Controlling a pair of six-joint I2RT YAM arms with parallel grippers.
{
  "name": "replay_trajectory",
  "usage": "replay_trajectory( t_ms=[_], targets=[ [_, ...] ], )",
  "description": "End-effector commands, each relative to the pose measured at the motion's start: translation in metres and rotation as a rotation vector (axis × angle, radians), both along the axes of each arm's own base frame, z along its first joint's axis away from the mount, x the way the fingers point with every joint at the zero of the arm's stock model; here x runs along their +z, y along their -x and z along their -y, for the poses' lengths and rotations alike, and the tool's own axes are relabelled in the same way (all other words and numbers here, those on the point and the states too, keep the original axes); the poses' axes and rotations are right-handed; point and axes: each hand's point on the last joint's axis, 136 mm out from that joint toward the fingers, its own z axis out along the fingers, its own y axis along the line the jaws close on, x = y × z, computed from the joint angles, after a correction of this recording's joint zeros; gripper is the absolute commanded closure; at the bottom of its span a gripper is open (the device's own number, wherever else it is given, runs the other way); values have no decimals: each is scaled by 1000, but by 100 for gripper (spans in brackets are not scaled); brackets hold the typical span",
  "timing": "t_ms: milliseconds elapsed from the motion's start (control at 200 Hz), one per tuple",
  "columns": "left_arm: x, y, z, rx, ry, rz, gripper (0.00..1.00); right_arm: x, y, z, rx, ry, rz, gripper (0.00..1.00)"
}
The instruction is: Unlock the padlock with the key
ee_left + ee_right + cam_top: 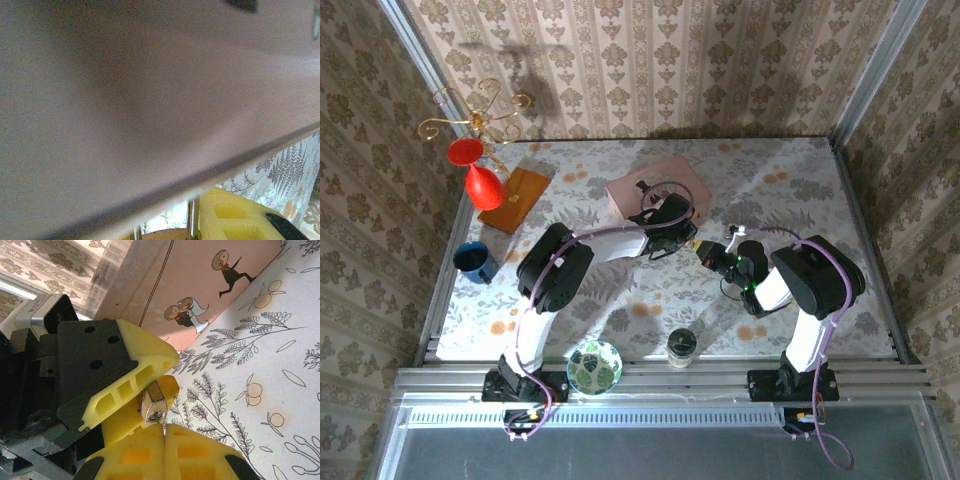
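The small brass padlock [159, 402] hangs just above the floral tablecloth, next to the pink box [200, 285] with cartoon figures. My left gripper [152, 390] is shut on it, one yellow finger on each side. My right gripper [165, 431] is shut on the key [163, 425]. Its thin blade runs from between my fingertips into the keyhole in the padlock's bottom face. From above, the left gripper [682, 240] and right gripper [708, 255] meet tip to tip in front of the box [655, 192]. In the left wrist view the box wall [150, 100] is very close, with the padlock's shackle [190, 221] beside one yellow finger [235, 215].
A blue cup [475, 260] stands at the left edge. A patterned bowl [594, 366] and a small jar [681, 345] sit near the front edge. A brown board [515, 198] and a gold stand with a red glass [478, 175] occupy the back left. Walls enclose three sides.
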Motion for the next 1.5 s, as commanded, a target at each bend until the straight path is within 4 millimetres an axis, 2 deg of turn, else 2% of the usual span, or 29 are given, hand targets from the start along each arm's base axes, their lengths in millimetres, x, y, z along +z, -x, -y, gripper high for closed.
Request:
replay_trajectory(
  t_ms=[0,235,411,636,1041,1497],
  targets=[
    [37,12,16,-32,128,-13,100,16,-13,0,-24,-32,49,100],
    [48,10,14,-51,129,28,100,7,-2,16,-2,-72,-16,100],
    [60,8,13,-85,112,69,100,-4,20,20,63,-67,-64,100],
    [54,9,11,-91,97,59,100,-8,37,21,101,0,-37,100],
    [49,6,16,-85,103,31,100,18,31,9,156,27,88,100],
    [45,7,20,-75,112,7,100,28,22,-5,161,51,138,100]
  ],
)
